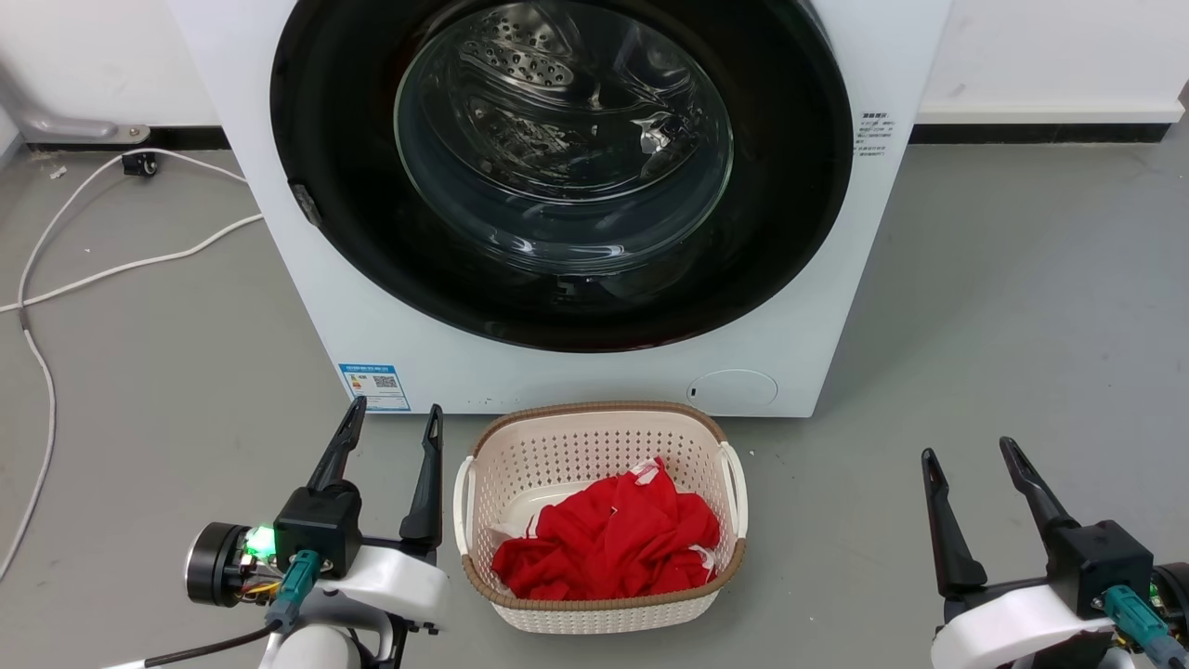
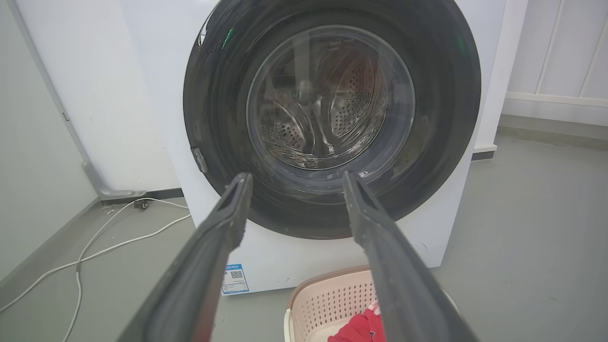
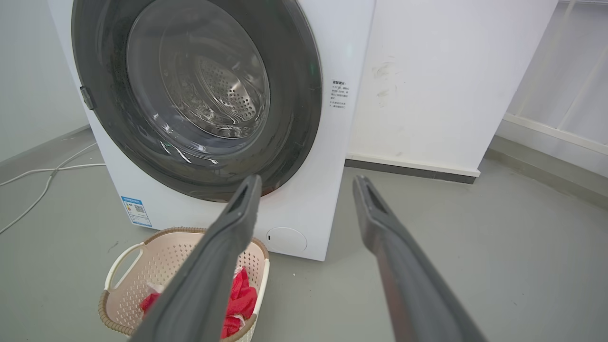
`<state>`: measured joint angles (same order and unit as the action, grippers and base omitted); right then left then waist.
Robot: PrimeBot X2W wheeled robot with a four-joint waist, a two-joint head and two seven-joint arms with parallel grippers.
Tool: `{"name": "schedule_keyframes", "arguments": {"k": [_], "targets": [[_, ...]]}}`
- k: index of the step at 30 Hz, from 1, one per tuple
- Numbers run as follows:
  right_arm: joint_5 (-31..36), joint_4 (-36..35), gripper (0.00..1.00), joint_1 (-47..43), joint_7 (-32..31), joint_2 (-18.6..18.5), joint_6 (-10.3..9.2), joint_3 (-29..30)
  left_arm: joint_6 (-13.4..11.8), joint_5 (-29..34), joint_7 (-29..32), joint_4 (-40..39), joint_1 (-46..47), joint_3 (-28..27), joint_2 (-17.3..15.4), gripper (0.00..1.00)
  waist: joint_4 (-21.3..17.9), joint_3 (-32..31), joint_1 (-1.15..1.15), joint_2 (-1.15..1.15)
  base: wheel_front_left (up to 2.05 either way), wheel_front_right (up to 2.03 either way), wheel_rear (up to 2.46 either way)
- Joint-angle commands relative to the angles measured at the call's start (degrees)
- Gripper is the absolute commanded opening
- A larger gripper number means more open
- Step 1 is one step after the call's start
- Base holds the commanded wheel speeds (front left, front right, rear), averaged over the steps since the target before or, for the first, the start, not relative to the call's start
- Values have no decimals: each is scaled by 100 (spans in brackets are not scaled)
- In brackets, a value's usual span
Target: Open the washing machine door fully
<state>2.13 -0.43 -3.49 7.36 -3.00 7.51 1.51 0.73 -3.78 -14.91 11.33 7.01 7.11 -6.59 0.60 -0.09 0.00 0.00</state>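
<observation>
While the left pincer [image 1: 397, 406] and right pincer [image 1: 968, 448] gape empty, the glossy round black washing machine door [image 1: 562, 158] lies shut.

Grey floor [image 1: 1022, 279], white, perhaps panelled wall [image 2: 560, 47]

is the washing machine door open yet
No, the washing machine door lies shut, flush against the white front of the washing machine.

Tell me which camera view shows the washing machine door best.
The left wrist view: the washing machine door appears nearly whole and almost face-on, with just its top edge cropped. The head view cuts off the door's upper part. The right wrist view sees it at an angle, also cropped at the top.
</observation>
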Motion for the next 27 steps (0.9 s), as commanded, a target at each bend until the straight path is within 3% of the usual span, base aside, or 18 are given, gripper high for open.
{"name": "schedule_keyframes", "arguments": {"k": [1, 2, 4, 10, 13, 20, 27], "targets": [[-40, 3, 100, -20, 12, 24, -4, 15, 9, -7, -41, 6, -60, -13, 13, 100, 1, 5, 0, 0, 0, 0, 0], [-62, 11, 44, -21, 3, 24, -4, 18, 15, -3, -41, 8, -60, -16, 16, 100, 3, 6, 0, 0, 0, 0, 0], [-103, 19, 0, -18, 2, 24, -4, 32, 25, -1, -36, 9, -61, -25, 25, 100, 4, 9, 0, 0, 0, 0, 0], [-436, 74, 0, 9, 63, 23, -4, 87, 31, 26, -36, 8, -71, -46, 42, 100, 2, 19, 0, 0, 0, 0, 0], [-958, 146, 0, 46, 111, 23, -4, 156, 30, 41, -36, 3, -70, -55, 54, 100, 2, 24, 0, 0, 0, 0, 0], [-3667, 518, 0, 223, 217, 21, -3, 54, 44, 55, -36, 10, -63, -81, 63, 100, -18, 53, 0, 0, 0, 0, 0], [-6881, 660, 0, 789, 177, 18, -3, -98, 63, 55, -30, -33, 18, -119, 62, 100, -51, 182, 0, 0, 0, 0, 0]]}}
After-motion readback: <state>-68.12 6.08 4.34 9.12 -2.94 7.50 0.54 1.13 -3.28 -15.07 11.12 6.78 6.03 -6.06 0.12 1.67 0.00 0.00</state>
